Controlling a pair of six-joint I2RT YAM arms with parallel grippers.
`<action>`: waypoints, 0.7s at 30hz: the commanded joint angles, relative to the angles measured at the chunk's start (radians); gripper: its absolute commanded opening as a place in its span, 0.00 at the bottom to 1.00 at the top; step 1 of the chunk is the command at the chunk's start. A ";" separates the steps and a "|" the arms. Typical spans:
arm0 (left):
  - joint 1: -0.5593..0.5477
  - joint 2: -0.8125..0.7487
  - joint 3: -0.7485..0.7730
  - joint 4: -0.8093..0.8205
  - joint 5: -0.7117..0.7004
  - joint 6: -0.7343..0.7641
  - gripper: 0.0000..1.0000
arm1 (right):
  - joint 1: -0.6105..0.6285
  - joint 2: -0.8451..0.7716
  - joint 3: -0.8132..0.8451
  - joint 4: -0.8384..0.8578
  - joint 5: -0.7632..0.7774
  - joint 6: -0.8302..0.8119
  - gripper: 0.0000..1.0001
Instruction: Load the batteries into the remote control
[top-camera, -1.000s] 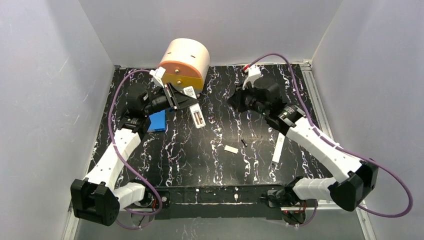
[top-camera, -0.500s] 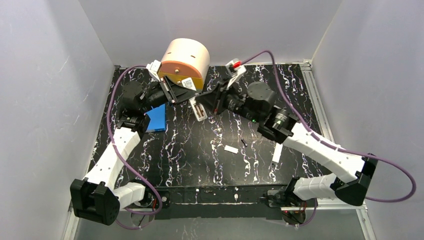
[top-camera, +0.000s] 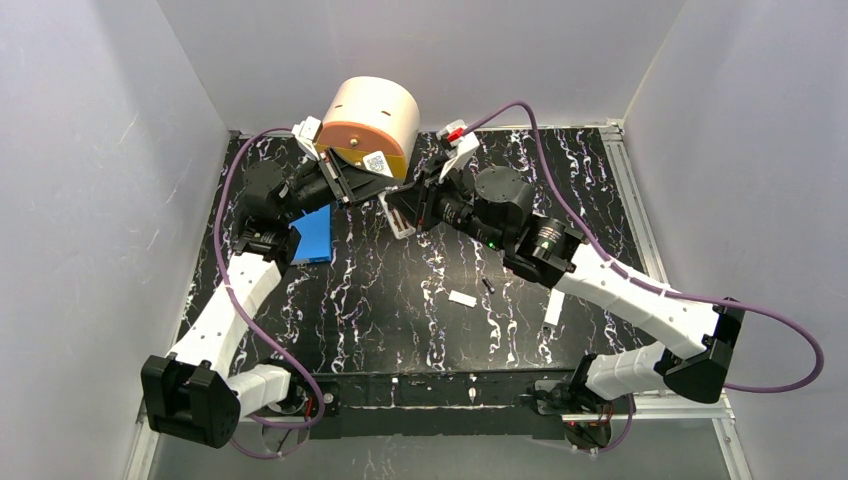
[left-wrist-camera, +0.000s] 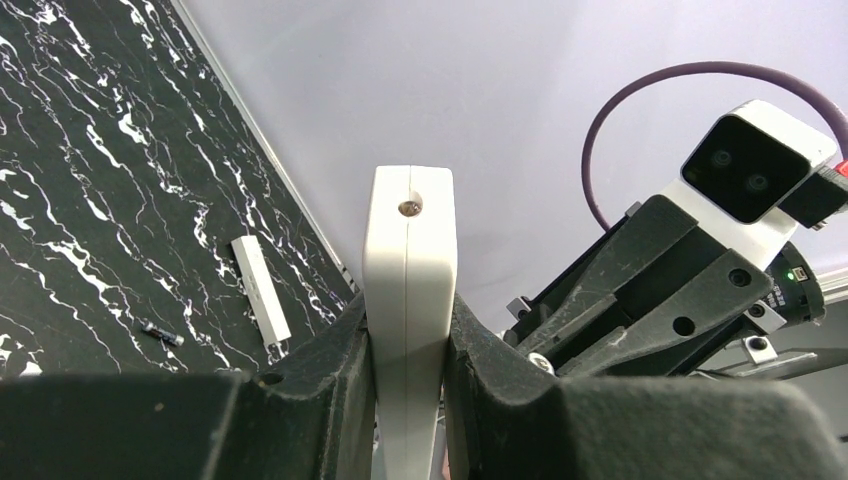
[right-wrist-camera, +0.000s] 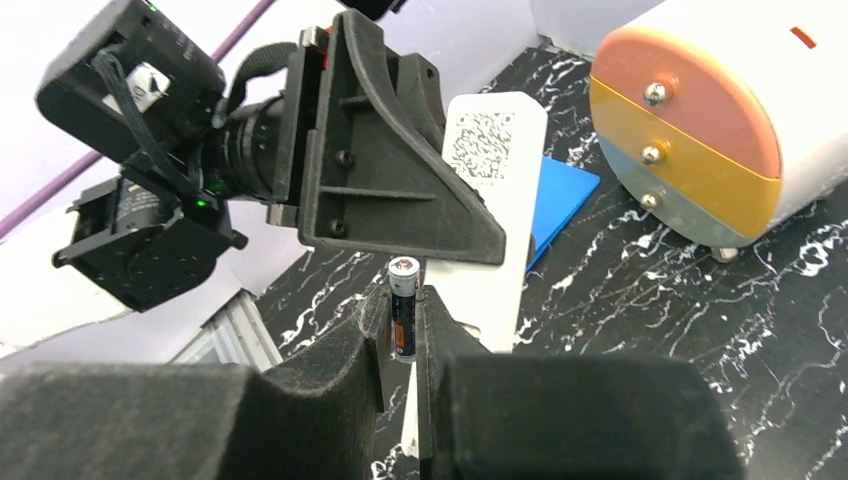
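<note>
Our left gripper (left-wrist-camera: 408, 305) clamps the remote control (left-wrist-camera: 408, 225). Our right gripper (right-wrist-camera: 403, 305), just beside it, pinches 1 battery (right-wrist-camera: 404, 275) between its fingers.

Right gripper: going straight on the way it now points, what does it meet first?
Most likely the remote control in the left gripper, just beyond the battery the right gripper carries; gap unclear.

Two batteries (right-wrist-camera: 404, 300) (one loose) — one remote (left-wrist-camera: 407, 300), one cover (top-camera: 462, 298), one bar (top-camera: 552, 310).
</note>
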 joint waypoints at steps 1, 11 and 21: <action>-0.004 -0.004 0.038 0.038 0.014 0.000 0.00 | 0.008 -0.031 0.049 -0.032 0.033 -0.031 0.21; -0.003 0.010 0.054 0.038 0.014 0.009 0.00 | 0.006 -0.044 0.054 -0.114 0.047 -0.039 0.21; -0.004 0.011 0.052 0.037 0.018 -0.004 0.00 | 0.008 -0.029 0.038 -0.119 0.023 -0.045 0.24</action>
